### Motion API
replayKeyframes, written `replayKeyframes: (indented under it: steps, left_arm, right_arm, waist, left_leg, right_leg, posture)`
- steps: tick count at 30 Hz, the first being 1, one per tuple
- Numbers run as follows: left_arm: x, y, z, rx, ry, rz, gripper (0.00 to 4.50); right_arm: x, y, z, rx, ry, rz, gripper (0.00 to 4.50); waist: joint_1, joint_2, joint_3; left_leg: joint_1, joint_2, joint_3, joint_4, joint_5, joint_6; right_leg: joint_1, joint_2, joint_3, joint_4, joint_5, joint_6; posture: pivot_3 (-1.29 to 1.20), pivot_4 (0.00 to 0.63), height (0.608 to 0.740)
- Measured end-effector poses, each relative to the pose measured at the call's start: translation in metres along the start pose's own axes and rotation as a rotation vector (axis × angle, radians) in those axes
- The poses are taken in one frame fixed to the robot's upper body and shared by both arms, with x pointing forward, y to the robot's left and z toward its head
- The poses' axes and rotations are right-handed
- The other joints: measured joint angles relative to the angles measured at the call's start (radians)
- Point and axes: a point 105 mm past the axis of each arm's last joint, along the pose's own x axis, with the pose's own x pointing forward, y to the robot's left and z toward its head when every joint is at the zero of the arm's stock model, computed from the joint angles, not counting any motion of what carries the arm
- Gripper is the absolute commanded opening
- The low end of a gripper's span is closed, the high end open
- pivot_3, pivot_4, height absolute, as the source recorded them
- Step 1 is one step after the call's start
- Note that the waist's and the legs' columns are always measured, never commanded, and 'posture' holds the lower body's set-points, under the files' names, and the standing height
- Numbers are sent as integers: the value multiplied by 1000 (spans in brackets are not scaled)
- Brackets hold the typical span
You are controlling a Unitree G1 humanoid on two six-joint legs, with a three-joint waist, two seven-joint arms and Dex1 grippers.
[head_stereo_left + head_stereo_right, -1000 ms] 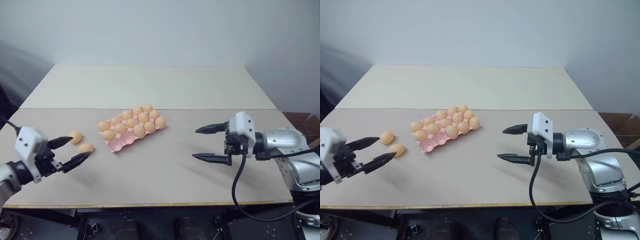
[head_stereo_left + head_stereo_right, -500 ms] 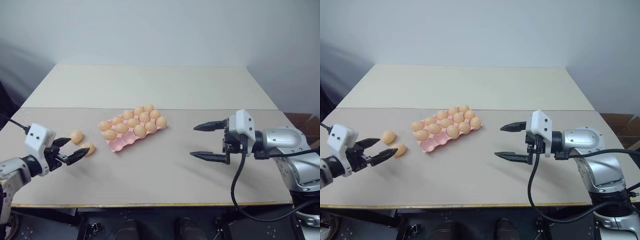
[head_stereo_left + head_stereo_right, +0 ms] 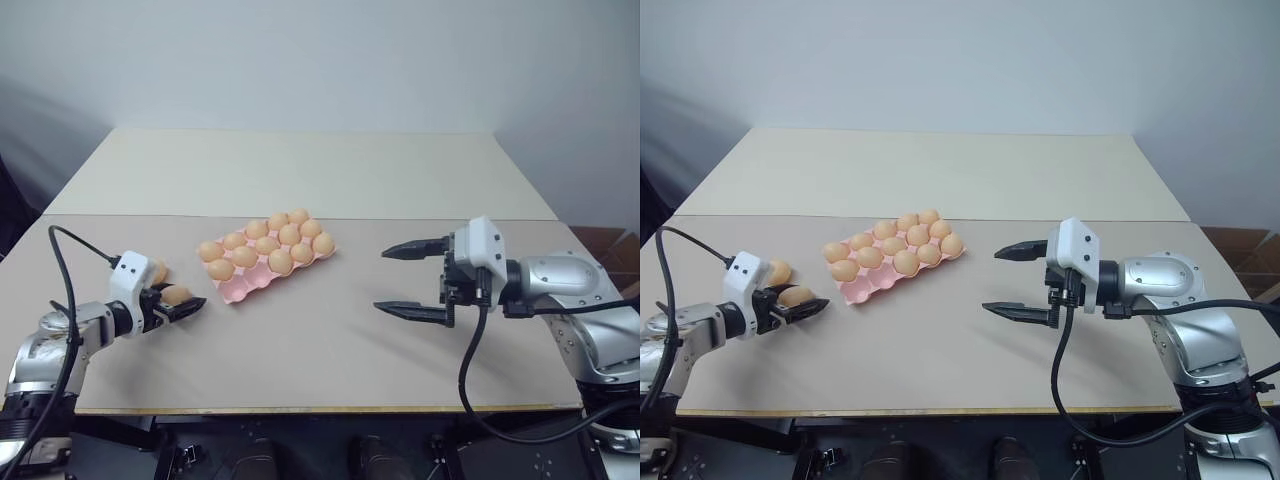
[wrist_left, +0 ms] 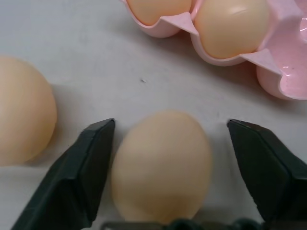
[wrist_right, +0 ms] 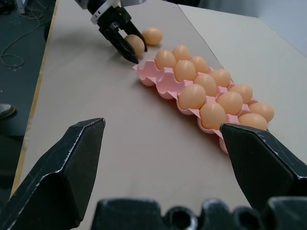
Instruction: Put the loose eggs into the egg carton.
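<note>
Left eye view: the left gripper sits low on the beige table, its 2 black fingers around the nearer loose egg. The second loose egg lies just behind it, beside the gripper's white housing. The pink egg carton rests near the table's middle, to the right of both loose eggs, with 13 eggs seated in its cups and empty cups along its near edge. The right gripper hovers well apart from the carton on its right side, fingers spread wide and holding nothing.

Left wrist view: the nearer egg lies on the table between the 2 fingers. One finger stands right against the shell, the other a little off it, so the jaws are partly closed around the egg but not visibly clamped. The second egg lies just outside the finger that stands against the shell. A corner of the carton shows beyond, with 2 filled cups and 1 empty cup.

Right wrist view: the right fingers stand wide apart with nothing between them. Past them lie the carton and the left gripper at the 2 loose eggs.
</note>
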Motion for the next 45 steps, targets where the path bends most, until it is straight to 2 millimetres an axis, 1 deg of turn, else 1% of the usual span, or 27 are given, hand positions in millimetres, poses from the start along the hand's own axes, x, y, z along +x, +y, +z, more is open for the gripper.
replayKeyframes:
  steps: [1,3,4,9,11,12,15,17,19,20,22,24,26,29,33,35,37,38,43,45]
  left_arm:
    - [0,0,0,0,0,-3,2723]
    - [-1,0,-1,-1,0,-6,2050]
    - [-2,0,-1,-4,-1,-4,1914]
    - [-7,1,-3,-6,-8,9,1892]
    - [-12,-2,3,1,-31,8,1892]
    - [-14,-4,9,-4,-58,-1,1892]
    - [-23,-11,39,2,-162,-33,1892]
    - [-23,-20,64,21,-237,-83,1892]
    - [-16,-35,88,51,-307,-145,1892]
    - [-10,-45,96,65,-327,-182,1892]
    - [2,-61,103,70,-343,-250,1892]
    - [19,-75,108,33,-362,-308,1892]
    - [34,-85,108,10,-353,-348,1892]
    - [49,-88,100,2,-314,-353,1892]
    - [58,-85,87,18,-251,-334,1892]
    - [58,-84,87,31,-254,-334,1892]
    - [58,-82,87,47,-258,-324,2618]
    - [58,-82,87,47,-256,-323,2867]
    - [57,-83,86,45,-253,-346,4408]
    - [53,-81,86,53,-259,-348,4464]
  right_arm:
    - [0,1,0,4,-3,0,4500]
    - [0,1,0,8,-4,-4,4500]
    - [0,1,0,8,-4,-6,4500]
    - [-1,0,-2,11,1,-21,4500]
    - [-1,-1,-2,13,2,-26,4500]
    - [-1,-1,-2,13,2,-30,4500]
    - [-1,-1,-2,15,2,-38,4500]
    - [0,-1,-2,15,1,-43,4500]
    - [0,-1,-2,13,0,-53,4500]
    - [0,-1,-1,12,-3,-55,4500]
    - [1,-1,-1,9,-5,-60,4500]
    - [1,-2,-1,9,-4,-71,4500]
    - [1,-2,-1,8,-8,-78,4500]
    - [1,-1,0,8,-13,-90,4500]
    - [-2,1,1,13,-15,-113,4500]
    - [-2,2,1,12,-15,-118,4500]
    - [-2,2,1,11,-15,-121,4500]
    - [-2,2,1,12,-14,-123,4500]
    - [-2,2,1,12,-14,-128,4500]
    - [-2,2,1,12,-14,-128,4500]
  waist:
    - [0,0,0]
    - [0,0,0]
    - [0,0,0]
    - [-2,0,0]
    - [-1,0,0]
    - [-1,0,0]
    - [3,0,0]
    - [9,-1,0]
    - [13,-1,0]
    - [13,-1,0]
    - [12,-1,-1]
    - [11,-1,-1]
    - [7,-1,-1]
    - [-4,-1,-1]
    - [-4,-1,-1]
    - [-2,-1,-1]
    - [-1,-1,-1]
    - [-1,-1,-1]
    - [-1,-1,-1]
    - [-4,-1,-1]
  left_leg:
    - [0,0,0,0,0,0]
    - [0,0,0,0,0,0]
    - [0,0,0,0,0,0]
    - [0,0,0,0,0,0]
    - [0,0,0,0,0,0]
    - [0,0,0,0,0,0]
    - [0,0,0,0,0,0]
    - [0,0,-1,0,0,0]
    - [0,-1,-1,1,0,0]
    - [0,-1,0,1,0,0]
    - [0,-1,0,1,0,0]
    - [0,-1,0,1,0,0]
    - [0,-1,-1,1,0,0]
    - [0,-1,-1,1,0,0]
    - [0,-1,-1,1,0,0]
    - [0,-1,-1,1,0,0]
    - [0,-1,-1,1,0,0]
    - [0,-1,-1,1,0,0]
    - [0,-1,-1,1,0,0]
    - [0,-1,-1,1,0,0]
  right_leg:
    - [0,0,0,0,0,0]
    - [0,0,0,0,0,0]
    - [0,0,0,0,0,0]
    - [0,0,0,0,0,0]
    - [0,0,0,0,0,0]
    - [0,0,0,0,0,0]
    - [0,0,0,0,0,0]
    - [1,0,0,0,0,0]
    - [2,0,0,0,0,1]
    - [2,0,0,-1,0,1]
    - [2,0,1,-1,1,1]
    - [2,0,1,0,1,2]
    - [2,1,1,0,1,1]
    - [2,1,2,0,1,2]
    - [2,1,1,0,1,2]
    - [2,1,1,0,1,2]
    - [2,1,1,0,1,2]
    - [2,1,1,0,1,2]
    - [2,1,1,0,1,2]
    - [2,1,2,0,1,2]
  posture:
    - [0,150,740]
    - [0,150,740]
    - [0,150,740]
    - [0,150,740]
    - [0,150,740]
    - [0,150,740]
    - [0,150,740]
    - [0,150,740]
    - [0,150,740]
    - [0,150,740]
    - [0,150,740]
    - [0,150,740]
    - [0,150,740]
    - [0,150,740]
    - [0,150,740]
    - [0,150,740]
    - [0,150,740]
    - [0,150,740]
    - [0,150,740]
    - [0,150,740]
